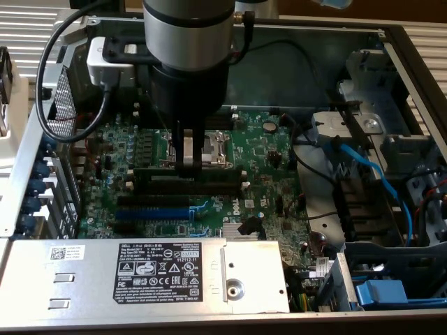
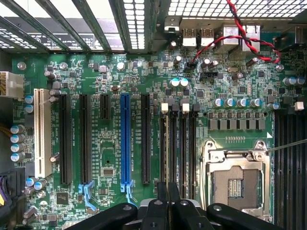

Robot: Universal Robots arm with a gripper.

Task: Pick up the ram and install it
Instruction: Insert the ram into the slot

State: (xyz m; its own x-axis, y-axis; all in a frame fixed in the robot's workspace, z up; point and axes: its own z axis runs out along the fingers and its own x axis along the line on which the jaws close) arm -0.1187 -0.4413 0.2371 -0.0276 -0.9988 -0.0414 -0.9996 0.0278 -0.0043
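Note:
The ram [image 1: 216, 178], a long dark-green stick, stands on edge across the green motherboard [image 1: 269, 157], just in front of the CPU socket [image 1: 213, 145]. My gripper [image 1: 188, 162] comes straight down from above and is shut on the ram's middle. Whether the stick touches a slot I cannot tell. In the wrist view my gripper [image 2: 168, 199] has its black fingers [image 2: 162, 196] pressed close together in line with the black memory slots [image 2: 178, 143], which run beside the CPU socket [image 2: 237, 177]. The ram itself shows there as a thin strip reaching out past the fingertips.
The board lies inside an open computer case. A silver power supply box [image 1: 167, 272] with a black label covers the near side. Blue cables [image 1: 370, 174] and a drive cage stand at the exterior view's right. A blue expansion slot [image 2: 125, 139] and a red-black twisted wire [image 2: 240, 33] lie nearby.

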